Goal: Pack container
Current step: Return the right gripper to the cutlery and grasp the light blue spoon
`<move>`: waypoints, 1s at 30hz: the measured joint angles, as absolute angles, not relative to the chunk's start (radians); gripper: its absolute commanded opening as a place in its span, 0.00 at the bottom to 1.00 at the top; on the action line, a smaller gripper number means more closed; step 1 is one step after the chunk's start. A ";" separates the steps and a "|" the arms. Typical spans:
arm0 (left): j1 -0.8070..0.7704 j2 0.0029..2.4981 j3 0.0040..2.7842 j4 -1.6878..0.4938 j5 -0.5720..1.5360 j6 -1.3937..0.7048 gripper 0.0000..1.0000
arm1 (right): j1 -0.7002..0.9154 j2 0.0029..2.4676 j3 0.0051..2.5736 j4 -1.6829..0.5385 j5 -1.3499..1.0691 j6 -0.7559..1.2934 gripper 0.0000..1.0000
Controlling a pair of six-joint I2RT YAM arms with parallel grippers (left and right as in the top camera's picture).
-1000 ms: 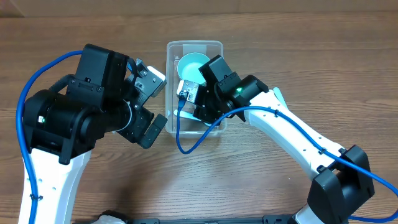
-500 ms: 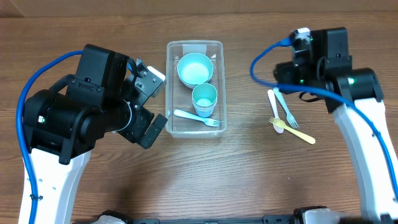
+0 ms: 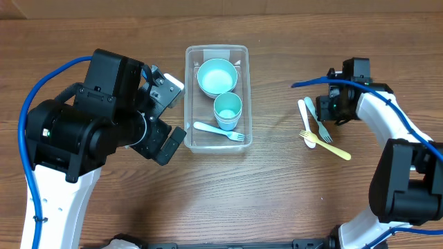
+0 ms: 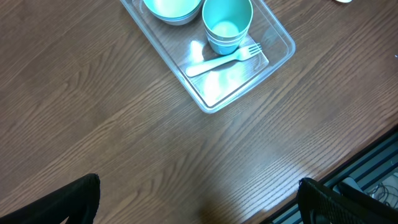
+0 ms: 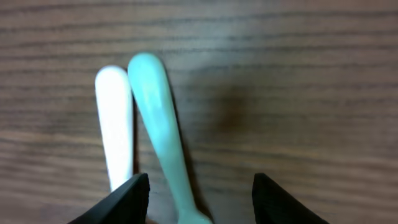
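Note:
The clear container stands at the table's middle. It holds a teal bowl, a teal cup and a pale blue fork. The left wrist view shows the container, cup and fork. My left gripper is open and empty beside the container's left wall; in the left wrist view the gripper is over bare table. My right gripper is open, low over loose cutlery on the right. The teal utensil's handle lies between its fingers, a white handle beside it.
On the right lie a white utensil, a teal fork and a yellow fork close together. The table's near edge shows in the left wrist view. Blue cables hang from both arms.
My right arm left the container, with the pale blue fork lying inside, swung to the right side and came down over the loose cutlery. The left arm has not moved.

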State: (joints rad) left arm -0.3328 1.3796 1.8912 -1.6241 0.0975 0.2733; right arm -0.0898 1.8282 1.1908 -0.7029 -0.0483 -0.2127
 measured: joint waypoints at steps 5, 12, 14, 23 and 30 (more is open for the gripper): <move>-0.333 1.380 1.891 -1.624 0.097 0.273 1.00 | -0.088 1.828 1.111 -0.614 -0.080 -0.237 0.51; -0.333 1.380 1.891 -1.624 0.097 0.274 1.00 | -0.083 1.828 1.050 -0.533 -0.090 -0.231 0.50; -0.333 1.380 1.891 -1.624 0.097 0.273 1.00 | -0.083 1.828 1.037 -0.532 -0.071 -0.223 0.50; -0.333 1.380 1.891 -1.624 0.097 0.274 1.00 | -0.071 1.840 1.038 -0.502 -0.002 -0.194 0.45; -0.333 1.380 1.891 -1.624 0.097 0.273 1.00 | -0.038 1.842 1.037 -0.488 0.032 -0.185 0.26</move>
